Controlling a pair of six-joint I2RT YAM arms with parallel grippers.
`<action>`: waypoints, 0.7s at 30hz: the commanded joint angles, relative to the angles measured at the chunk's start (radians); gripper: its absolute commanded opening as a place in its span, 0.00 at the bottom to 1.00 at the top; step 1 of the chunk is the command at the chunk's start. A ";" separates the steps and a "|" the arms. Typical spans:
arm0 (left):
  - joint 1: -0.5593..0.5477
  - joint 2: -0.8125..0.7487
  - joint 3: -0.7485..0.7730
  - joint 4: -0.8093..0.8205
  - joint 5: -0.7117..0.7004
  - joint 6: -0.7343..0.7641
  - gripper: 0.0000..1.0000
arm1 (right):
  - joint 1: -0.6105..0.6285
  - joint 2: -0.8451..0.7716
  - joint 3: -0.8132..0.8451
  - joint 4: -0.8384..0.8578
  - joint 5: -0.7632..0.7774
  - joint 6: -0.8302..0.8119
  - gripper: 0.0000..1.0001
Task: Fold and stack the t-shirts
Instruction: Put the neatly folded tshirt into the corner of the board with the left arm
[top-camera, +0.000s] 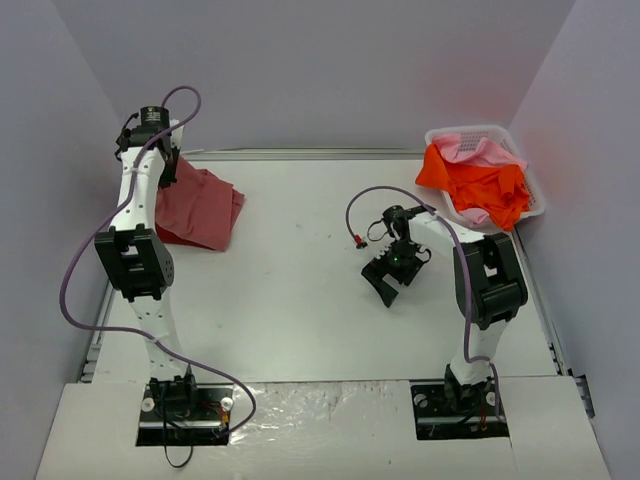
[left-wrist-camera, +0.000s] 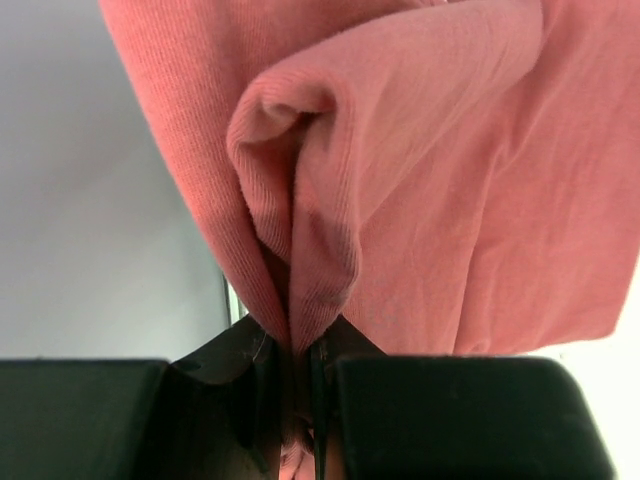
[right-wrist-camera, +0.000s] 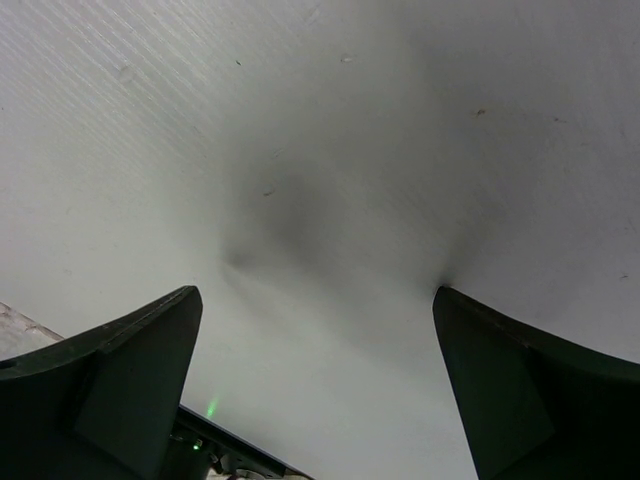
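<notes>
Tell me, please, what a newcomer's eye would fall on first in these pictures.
Most striking is the rose-red t-shirt at the far left of the table, a fold of it pinched in the shut left gripper. Next comes the white basket in the far right corner, heaped with a bright orange t-shirt and a light pink t-shirt. The right gripper hangs wide open over bare table.

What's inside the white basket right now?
The white basket holds a bright orange t-shirt and a light pink t-shirt, bunched together. Anything beneath them, including the basket floor, is covered.
</notes>
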 joint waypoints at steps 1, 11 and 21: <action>0.030 -0.046 -0.007 0.093 0.003 0.039 0.03 | -0.009 0.130 -0.069 0.020 0.013 -0.021 1.00; 0.084 -0.006 -0.102 0.221 0.003 0.080 0.07 | -0.026 0.164 -0.067 0.017 0.015 -0.019 1.00; 0.095 -0.033 -0.079 0.332 -0.137 0.128 0.51 | -0.046 0.144 -0.063 -0.003 -0.007 -0.035 1.00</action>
